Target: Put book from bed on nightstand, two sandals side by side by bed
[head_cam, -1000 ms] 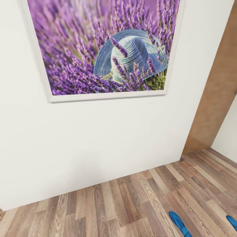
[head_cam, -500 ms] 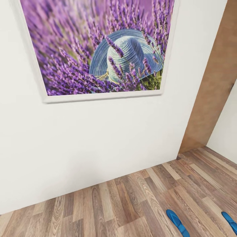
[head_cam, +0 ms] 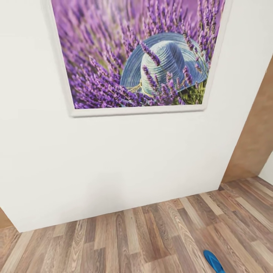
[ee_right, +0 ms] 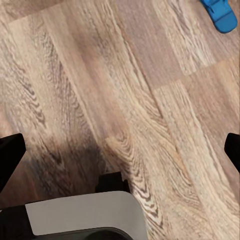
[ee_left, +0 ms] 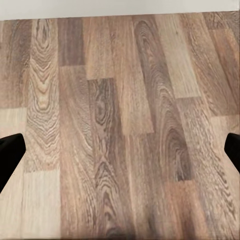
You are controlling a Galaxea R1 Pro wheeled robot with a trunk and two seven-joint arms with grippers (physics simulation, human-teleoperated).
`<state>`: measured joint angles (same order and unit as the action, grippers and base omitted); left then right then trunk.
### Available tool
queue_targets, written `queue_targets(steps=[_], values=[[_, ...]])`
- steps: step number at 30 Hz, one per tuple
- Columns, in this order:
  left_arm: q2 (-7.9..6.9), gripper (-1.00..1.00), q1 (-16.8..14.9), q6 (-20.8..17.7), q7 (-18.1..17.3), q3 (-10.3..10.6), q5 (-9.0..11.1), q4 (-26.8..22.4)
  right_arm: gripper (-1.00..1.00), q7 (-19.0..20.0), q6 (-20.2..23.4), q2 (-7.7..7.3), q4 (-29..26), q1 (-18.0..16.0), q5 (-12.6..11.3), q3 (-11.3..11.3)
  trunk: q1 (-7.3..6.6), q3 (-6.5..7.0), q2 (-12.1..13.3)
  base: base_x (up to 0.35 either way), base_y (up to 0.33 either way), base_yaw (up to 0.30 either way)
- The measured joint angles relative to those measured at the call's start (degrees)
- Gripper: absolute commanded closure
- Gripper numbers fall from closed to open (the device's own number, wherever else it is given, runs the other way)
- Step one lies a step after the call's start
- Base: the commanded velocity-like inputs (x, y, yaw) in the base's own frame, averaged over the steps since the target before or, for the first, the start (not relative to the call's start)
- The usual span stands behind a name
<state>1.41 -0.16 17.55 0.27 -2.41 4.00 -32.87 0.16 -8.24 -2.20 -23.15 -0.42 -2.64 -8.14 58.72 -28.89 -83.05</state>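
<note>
The left gripper [ee_left: 120, 150] hangs over bare wood floor [ee_left: 120, 125], its two black fingertips [ee_left: 10, 152] far apart at opposite edges of the left wrist view, so the jaws are spread wide with nothing between them. A strip of white wall [ee_left: 120, 7] runs along the far end of the planks there.

The right gripper [ee_right: 120, 152] is likewise spread, one dark fingertip [ee_right: 10, 155] at each side of the right wrist view, nothing held. Beneath it lies plank floor, with a grey and black part of the robot's body [ee_right: 82, 215] close by. Well away from the fingers, one blue sandal [ee_right: 220, 12] lies flat on the wood, partly cut off by the frame edge.

From the head view, a sandal [head_cam: 214, 261] lies on the floor [head_cam: 132, 239] near the lower edge, right of centre. Ahead stands the white wall [head_cam: 113, 159] bearing a large framed picture [head_cam: 140, 57] of purple lavender around a blue straw hat. A brown door [head_cam: 254, 140] stands at the right.
</note>
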Motion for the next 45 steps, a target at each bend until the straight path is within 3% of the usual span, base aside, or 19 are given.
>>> queue_targets(steps=[22,45], values=[[-0.01,-1.0,0.0,-0.01,0.04,0.0,0.07,0.0,-1.0,0.0,0.0,0.0,-0.01,0.01,0.02,0.05,-0.01,0.0,0.0,0.288,0.0,0.044],[-0.03,-1.0,0.0,0.0,0.06,-0.09,0.07,0.0,-1.0,0.0,0.0,-0.04,0.0,0.0,-0.17,0.18,0.01,0.0,0.0,0.015,0.0,0.143]])
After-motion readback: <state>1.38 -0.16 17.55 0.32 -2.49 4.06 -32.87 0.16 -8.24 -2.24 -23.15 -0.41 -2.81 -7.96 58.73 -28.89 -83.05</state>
